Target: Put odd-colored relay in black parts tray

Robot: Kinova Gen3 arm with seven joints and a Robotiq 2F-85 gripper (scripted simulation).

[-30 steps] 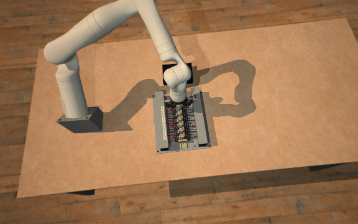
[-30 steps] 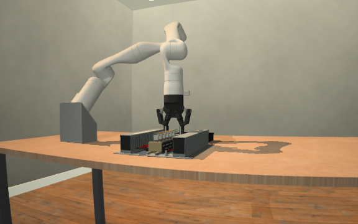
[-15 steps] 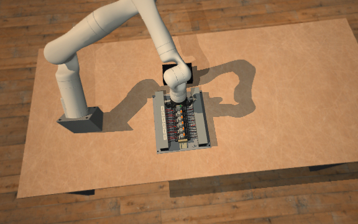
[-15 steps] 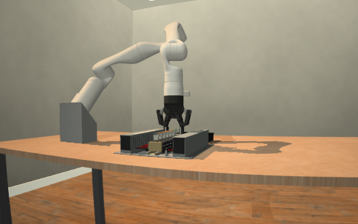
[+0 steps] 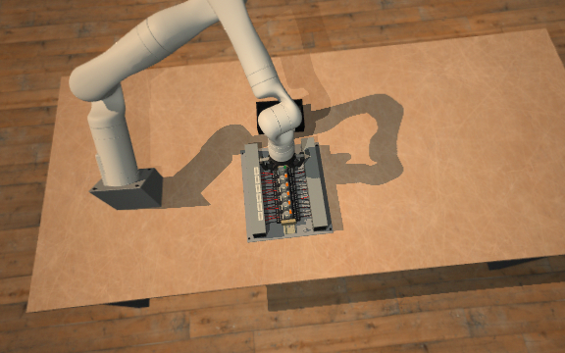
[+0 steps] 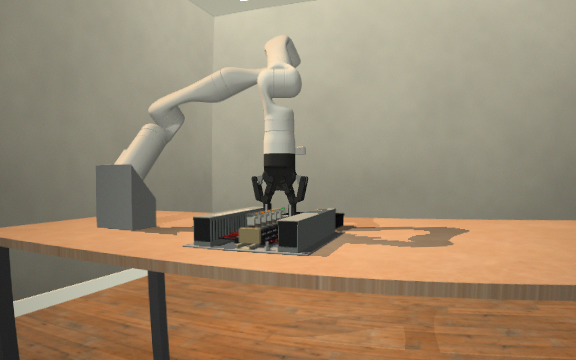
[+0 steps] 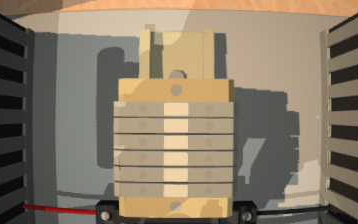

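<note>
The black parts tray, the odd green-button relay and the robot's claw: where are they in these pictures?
Black parts tray (image 5: 261,109): top view, its left corner beside the arm.
Green-button relay (image 5: 285,168): top view, its green button.
Gripper (image 6: 280,202): exterior view, open, midway between its fingertips above the relays.

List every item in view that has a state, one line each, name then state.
gripper: open, fingers down around the far end of the relay row, holding nothing.
green-button relay: seated in the panel, at the row's far end under the gripper.
orange-button relays: all seated in the row.
relay panel: flat on the table.
black parts tray: on the table behind the panel, mostly hidden by the arm.
</note>
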